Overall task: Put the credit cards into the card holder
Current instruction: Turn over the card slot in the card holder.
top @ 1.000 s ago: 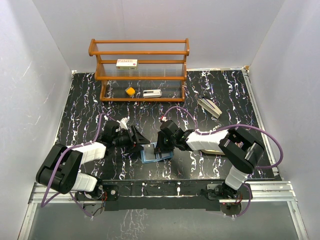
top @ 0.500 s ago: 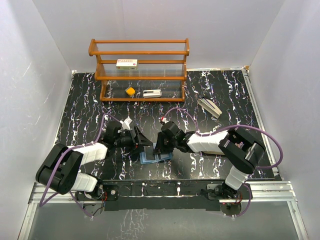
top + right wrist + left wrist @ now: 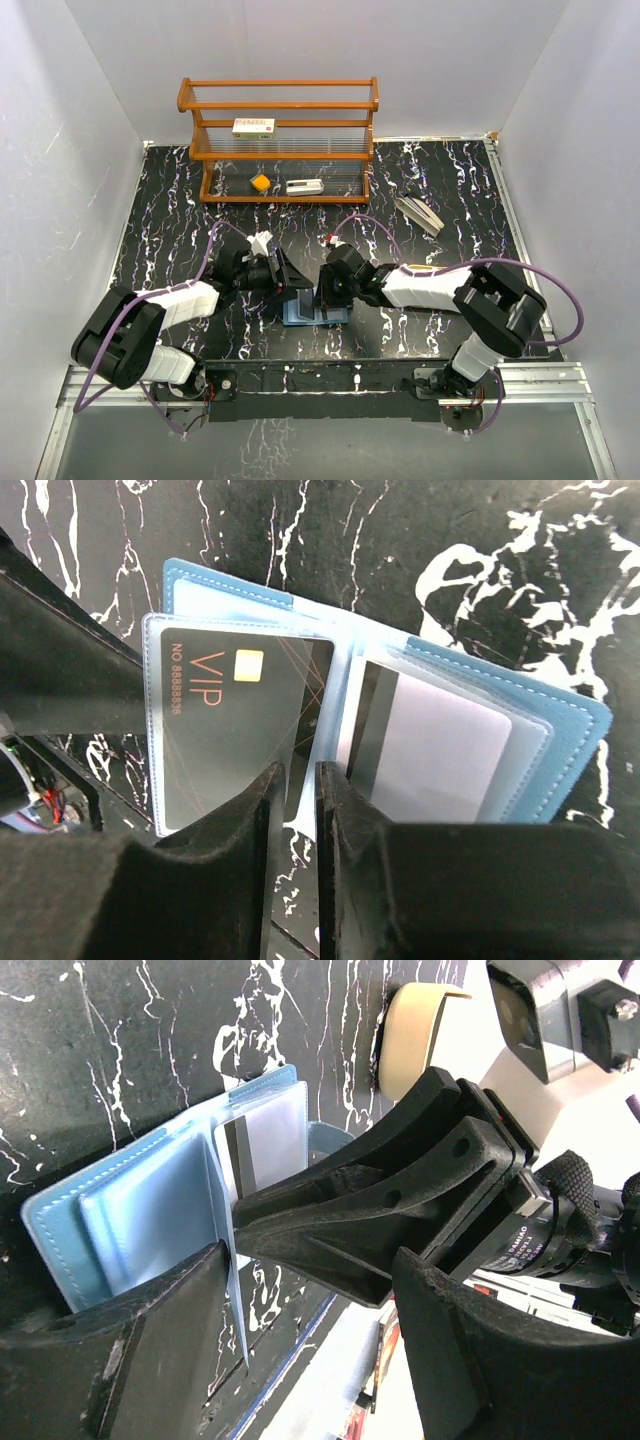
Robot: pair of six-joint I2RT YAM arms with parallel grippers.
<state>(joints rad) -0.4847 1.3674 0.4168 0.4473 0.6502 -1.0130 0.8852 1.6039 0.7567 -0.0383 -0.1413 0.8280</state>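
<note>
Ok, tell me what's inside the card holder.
Two cards show inside the card holder: a dark VIP card and, beside it, a pale striped card. The right gripper hides their lower edges.

The left arm (image 3: pixel 185 300) and the right arm (image 3: pixel 420 285) were made of black joint blocks and white shell segments. A purple cable (image 3: pixel 556 300) ran along each arm in loose loops. The fingers (image 3: pixel 350 1220) were matte black, wedge-shaped and ribbed. A black lens barrel (image 3: pixel 520 1250) carried small white lettering.
</note>
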